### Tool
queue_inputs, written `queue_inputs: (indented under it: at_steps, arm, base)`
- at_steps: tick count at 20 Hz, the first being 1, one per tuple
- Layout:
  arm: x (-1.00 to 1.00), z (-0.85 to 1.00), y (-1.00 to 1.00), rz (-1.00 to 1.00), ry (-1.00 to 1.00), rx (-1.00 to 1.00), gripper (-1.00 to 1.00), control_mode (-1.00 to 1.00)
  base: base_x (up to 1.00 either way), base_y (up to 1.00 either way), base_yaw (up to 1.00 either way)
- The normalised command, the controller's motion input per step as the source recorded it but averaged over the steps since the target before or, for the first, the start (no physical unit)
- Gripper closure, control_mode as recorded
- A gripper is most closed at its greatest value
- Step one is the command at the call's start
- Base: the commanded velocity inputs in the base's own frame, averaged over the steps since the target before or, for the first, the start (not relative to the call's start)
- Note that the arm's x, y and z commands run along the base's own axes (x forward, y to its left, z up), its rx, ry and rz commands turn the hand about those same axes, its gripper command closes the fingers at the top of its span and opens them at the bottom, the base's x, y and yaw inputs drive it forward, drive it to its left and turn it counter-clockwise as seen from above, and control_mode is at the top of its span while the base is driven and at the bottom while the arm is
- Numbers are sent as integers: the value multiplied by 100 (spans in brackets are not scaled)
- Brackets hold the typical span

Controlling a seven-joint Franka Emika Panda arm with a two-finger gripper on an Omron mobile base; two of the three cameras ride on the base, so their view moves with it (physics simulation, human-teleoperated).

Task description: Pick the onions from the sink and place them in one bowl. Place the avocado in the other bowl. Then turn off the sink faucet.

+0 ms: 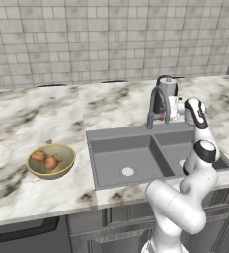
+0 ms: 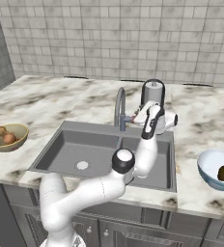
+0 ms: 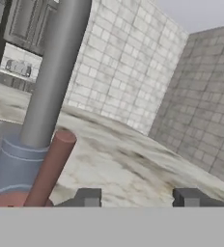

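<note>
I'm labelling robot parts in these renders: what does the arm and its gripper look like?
A glossy white arm of rounded segments, with dark caps at the joints and a black band on the forearm. The gripper ends in two small dark, blocky finger tips. No cables show.

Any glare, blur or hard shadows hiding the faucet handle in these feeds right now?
Left base view: flat even light, no glare; faucet sharp, partly behind the arm. Right base view: the same soft light, with a mild dark vignette in the left corner. Hand view: reddish handle close and slightly soft, no glare; gripper fingertips clear.
</note>
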Motion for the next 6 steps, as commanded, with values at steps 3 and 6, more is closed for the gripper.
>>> queue_inputs:
  at_steps: [3,6]
  arm:
    - [-12,100,64,0,-19,0,-100,-100]
    - [-15,100,67,0,-18,0,-100,-100]
  base:
    - [0,0,0]
    - [0,0,0]
